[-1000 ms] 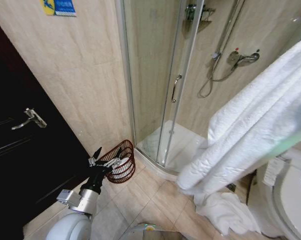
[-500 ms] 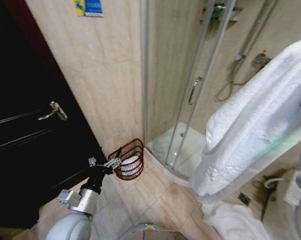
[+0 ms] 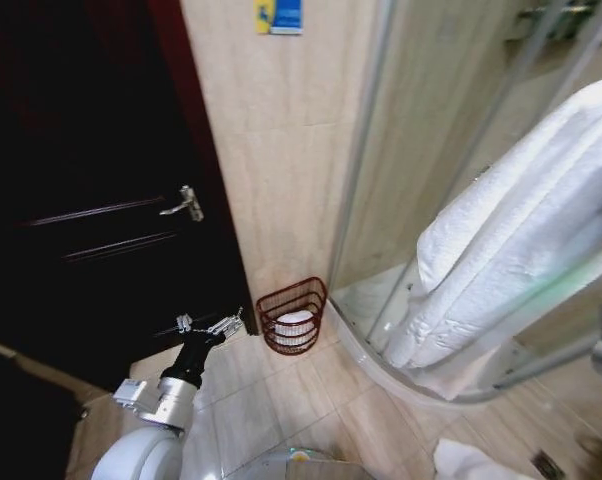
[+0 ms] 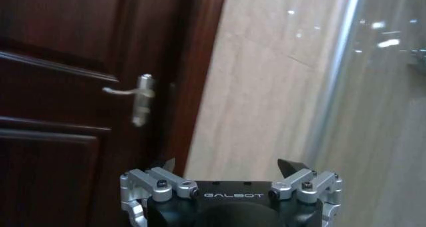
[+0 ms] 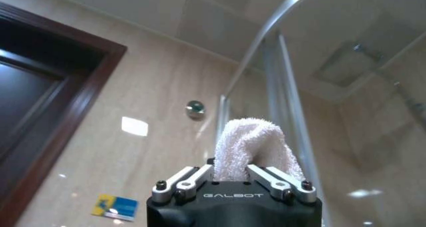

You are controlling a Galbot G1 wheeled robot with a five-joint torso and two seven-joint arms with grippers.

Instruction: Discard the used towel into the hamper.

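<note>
R gripper point(image 5: 231, 179) is clamped on the towel point(image 5: 252, 147): in the R wrist view a hump of white terry sticks up between the two closed fingers. In the head view the same towel hangs as a big white drape across the right side, its lower end over the shower tray edge, well apart from the hamper. L gripper point(image 3: 210, 324) hovers low on the left above the floor, fingers spread wide w/ nothing between them; the L wrist view shows both tips apart, pointing toward the dark door.

Largest to smallest, rest of scene: dark wood door point(image 3: 91, 190) fills the left, next to a beige tiled wall point(image 3: 271, 150). Curved glass shower enclosure point(image 3: 431, 170) on the right. Tiled floor point(image 3: 281, 400) below.

Hamper point(image 3: 292, 315), reddish-brown open weave, sits on the floor against the wall, between door frame and shower curb, just beside the L gripper's tips but not touching. Something white lies inside it.

Door handle point(image 3: 184, 204), silver lever, mid-door. Small blue-yellow sign point(image 3: 279, 15) high on the wall.
</note>
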